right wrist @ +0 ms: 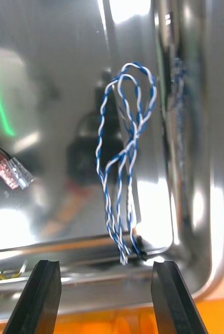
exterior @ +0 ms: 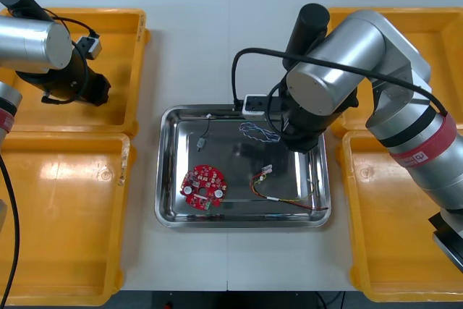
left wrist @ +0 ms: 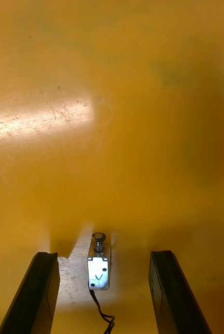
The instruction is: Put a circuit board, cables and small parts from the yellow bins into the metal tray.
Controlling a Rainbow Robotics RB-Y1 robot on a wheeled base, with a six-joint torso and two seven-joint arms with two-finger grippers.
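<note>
Trouble, if it comes, looks likeliest on the left. The left gripper hangs low in the far yellow bin on that side, its fingers spread wide. A small metal part lies flat on the bin floor about midway between them, with a thin black lead trailing back toward the wrist. The part is slim and shiny, so I'd expect a closing finger that meets it off-square to skid or spin it away. The fingers must also go right down to the floor, where they could scrape the plastic. Over the far right corner of the metal tray the right gripper has its fingers apart and holds nothing. The twisted blue and white cable rests on the tray floor just beyond them, close to the tray wall. Its ends lie near the fingertips, so a careless lift could hook a loop and drag it out. The red circuit board and the red and yellow cable sit in the tray, nearer the robot.
</note>
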